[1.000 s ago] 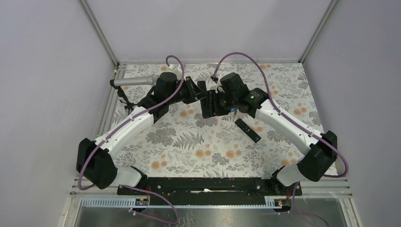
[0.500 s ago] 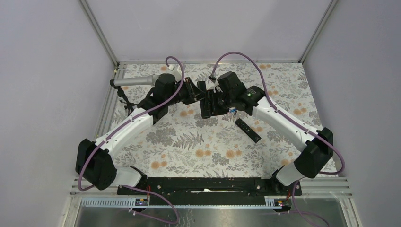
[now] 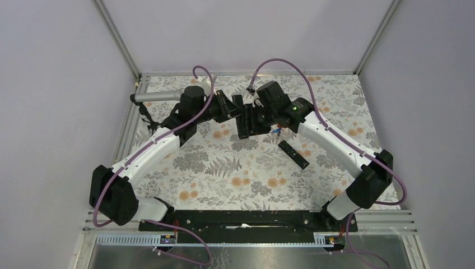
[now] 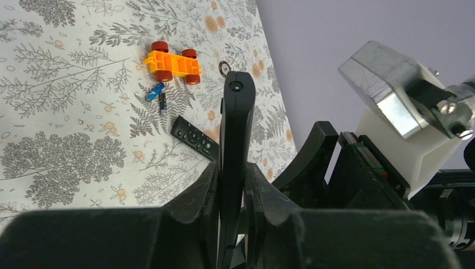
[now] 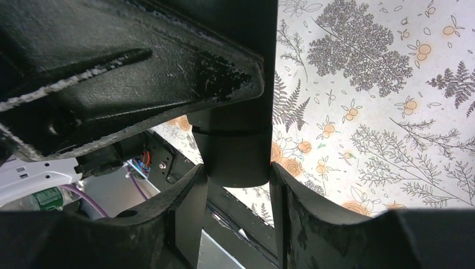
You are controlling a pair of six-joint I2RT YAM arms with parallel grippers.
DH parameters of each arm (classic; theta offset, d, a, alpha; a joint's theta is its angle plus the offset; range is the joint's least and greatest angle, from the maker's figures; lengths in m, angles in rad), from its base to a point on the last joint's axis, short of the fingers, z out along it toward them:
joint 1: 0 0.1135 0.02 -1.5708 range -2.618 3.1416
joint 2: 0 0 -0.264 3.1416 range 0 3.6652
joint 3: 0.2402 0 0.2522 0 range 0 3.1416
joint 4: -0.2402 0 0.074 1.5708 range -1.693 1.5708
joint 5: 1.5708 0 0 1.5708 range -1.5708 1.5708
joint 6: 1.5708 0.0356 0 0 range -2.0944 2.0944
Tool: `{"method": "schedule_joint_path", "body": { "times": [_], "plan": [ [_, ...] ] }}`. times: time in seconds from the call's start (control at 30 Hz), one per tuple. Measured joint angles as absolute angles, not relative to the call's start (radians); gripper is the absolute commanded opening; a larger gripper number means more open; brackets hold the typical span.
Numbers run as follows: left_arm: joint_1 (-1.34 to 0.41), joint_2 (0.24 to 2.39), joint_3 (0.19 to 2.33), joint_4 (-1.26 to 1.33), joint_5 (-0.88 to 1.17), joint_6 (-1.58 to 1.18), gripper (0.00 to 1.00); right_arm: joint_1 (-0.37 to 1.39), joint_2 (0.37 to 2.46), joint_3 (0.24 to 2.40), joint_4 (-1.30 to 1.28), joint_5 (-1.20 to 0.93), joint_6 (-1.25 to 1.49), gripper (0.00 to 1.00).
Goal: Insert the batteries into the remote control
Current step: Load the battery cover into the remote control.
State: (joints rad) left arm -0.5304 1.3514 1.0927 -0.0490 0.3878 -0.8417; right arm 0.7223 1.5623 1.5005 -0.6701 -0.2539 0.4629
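Over the floral mat [image 3: 224,168] — left tool [image 4: 234,175] clenches the remote control [image 4: 236,112], right tool is opening around it.

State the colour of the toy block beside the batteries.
Toy block: orange, with red wheels; left wrist view shows it best.

Orange toy block [image 4: 172,63], button-faced remote [image 4: 195,137] and small ring [image 4: 224,68] on floral cloth [image 4: 67,112]

2 remotes [image 4: 235,129] [image 4: 194,137] – 2 batts [image 4: 155,91] [image 4: 162,103] – 1 toy [image 4: 172,63]
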Motion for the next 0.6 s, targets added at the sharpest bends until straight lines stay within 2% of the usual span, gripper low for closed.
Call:
{"method": "schedule_joint_path", "body": {
  "times": [0.33,0.6],
  "plan": [
    [-0.491,1.371,1.093,-0.028,0.451,-0.943,0.0,0.71,1.589,1.57,-0.723,-0.252,0.488,0.53],
    [-0.497,1.373,1.093,-0.018,0.52,-1.001,0.0,0.709,1.615,1.594,-0.712,-0.245,0.5,0.63]
  ]
}}
